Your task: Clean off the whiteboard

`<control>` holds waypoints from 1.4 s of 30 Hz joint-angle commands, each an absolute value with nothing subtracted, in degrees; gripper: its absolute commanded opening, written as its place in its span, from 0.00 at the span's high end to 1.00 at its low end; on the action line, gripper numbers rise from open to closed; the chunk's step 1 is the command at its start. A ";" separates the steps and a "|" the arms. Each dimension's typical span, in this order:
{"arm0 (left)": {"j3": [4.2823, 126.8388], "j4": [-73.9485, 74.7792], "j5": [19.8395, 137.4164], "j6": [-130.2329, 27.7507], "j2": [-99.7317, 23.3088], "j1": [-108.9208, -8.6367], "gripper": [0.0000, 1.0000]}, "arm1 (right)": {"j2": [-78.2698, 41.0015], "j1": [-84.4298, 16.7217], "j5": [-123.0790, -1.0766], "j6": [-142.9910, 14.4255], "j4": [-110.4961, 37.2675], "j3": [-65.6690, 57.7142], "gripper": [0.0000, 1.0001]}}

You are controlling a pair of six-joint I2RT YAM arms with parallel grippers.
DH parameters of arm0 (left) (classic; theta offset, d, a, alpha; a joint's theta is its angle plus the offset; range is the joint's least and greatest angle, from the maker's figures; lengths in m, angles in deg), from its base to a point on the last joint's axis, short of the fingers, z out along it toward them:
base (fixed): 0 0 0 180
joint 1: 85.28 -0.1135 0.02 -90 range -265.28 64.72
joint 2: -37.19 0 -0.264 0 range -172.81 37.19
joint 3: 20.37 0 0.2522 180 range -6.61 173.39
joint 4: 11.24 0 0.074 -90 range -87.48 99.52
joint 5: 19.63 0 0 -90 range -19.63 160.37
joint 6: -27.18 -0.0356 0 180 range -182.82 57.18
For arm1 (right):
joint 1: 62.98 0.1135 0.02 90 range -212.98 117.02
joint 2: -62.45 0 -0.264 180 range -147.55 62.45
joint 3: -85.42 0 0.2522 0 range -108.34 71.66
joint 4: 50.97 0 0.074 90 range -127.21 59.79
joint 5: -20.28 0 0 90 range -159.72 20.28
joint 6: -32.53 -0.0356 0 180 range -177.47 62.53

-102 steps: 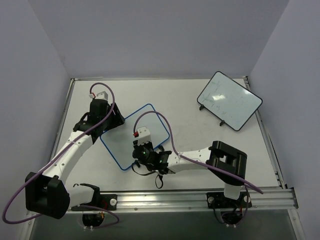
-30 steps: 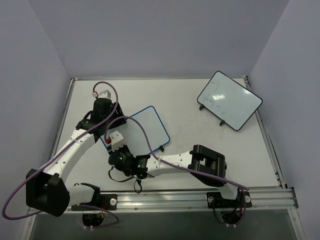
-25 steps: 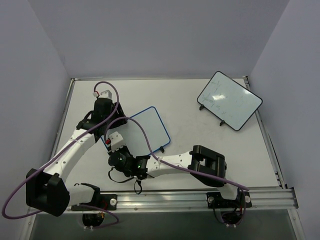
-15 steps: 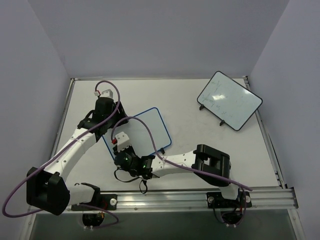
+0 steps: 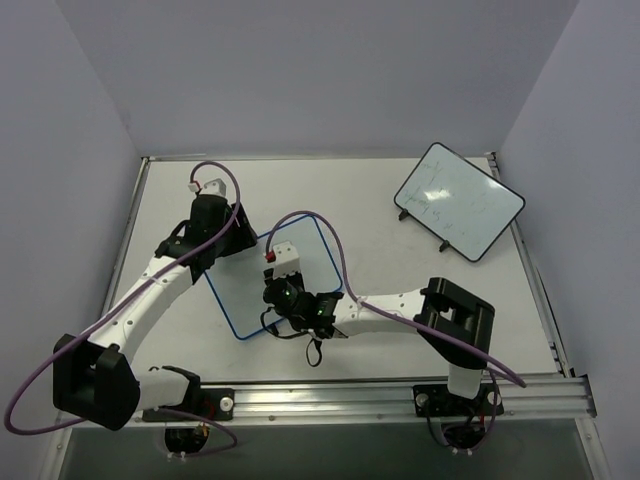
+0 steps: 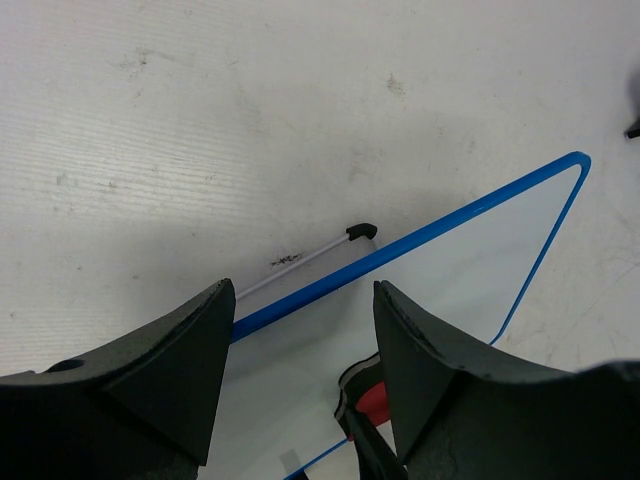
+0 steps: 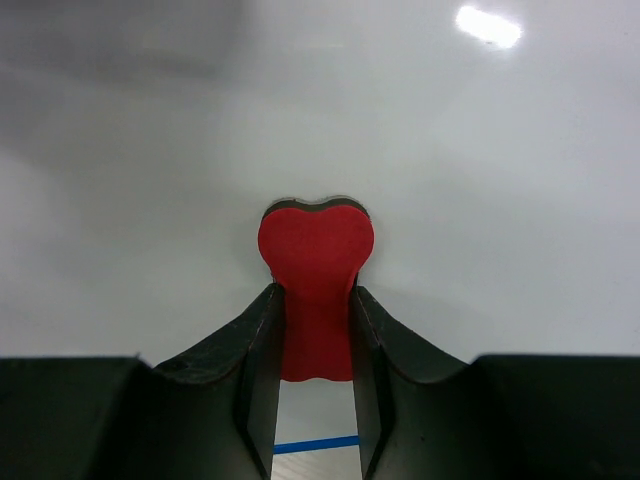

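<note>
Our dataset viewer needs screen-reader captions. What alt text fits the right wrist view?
The right tool grips a red eraser with a rounded, notched end between two black fingers, held over the clean white surface of the whiteboard. A short strip of its blue frame shows at the bottom edge.

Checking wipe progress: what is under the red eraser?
The whiteboard, white and clean around the red eraser held by the right tool. Whatever lies directly beneath the eraser is covered.

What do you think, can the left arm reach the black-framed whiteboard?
Probably not: the left gripper is clamped on the blue-framed whiteboard, and the black-framed whiteboard sits across the table, far right.
</note>
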State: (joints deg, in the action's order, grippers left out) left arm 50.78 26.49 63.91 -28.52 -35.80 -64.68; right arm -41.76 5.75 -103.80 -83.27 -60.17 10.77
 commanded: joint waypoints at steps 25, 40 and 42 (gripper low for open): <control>57.20 31.61 67.64 -29.33 -36.11 -68.66 0.31 | -32.92 -1.46 -106.02 -86.82 -55.23 19.54 1.00; 60.45 32.22 73.09 -32.41 -34.26 -78.86 0.30 | -19.23 -7.68 -105.84 -89.20 -44.43 19.71 0.99; 60.36 32.23 73.09 -32.94 -33.30 -79.04 0.30 | -17.37 -10.93 -104.27 -88.76 -43.28 19.63 0.98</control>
State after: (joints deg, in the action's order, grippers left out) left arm 57.62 32.15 71.38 -30.92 -35.93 -78.56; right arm -22.02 -6.73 -103.65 -87.77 -47.89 20.35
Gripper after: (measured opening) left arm 0.695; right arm 0.249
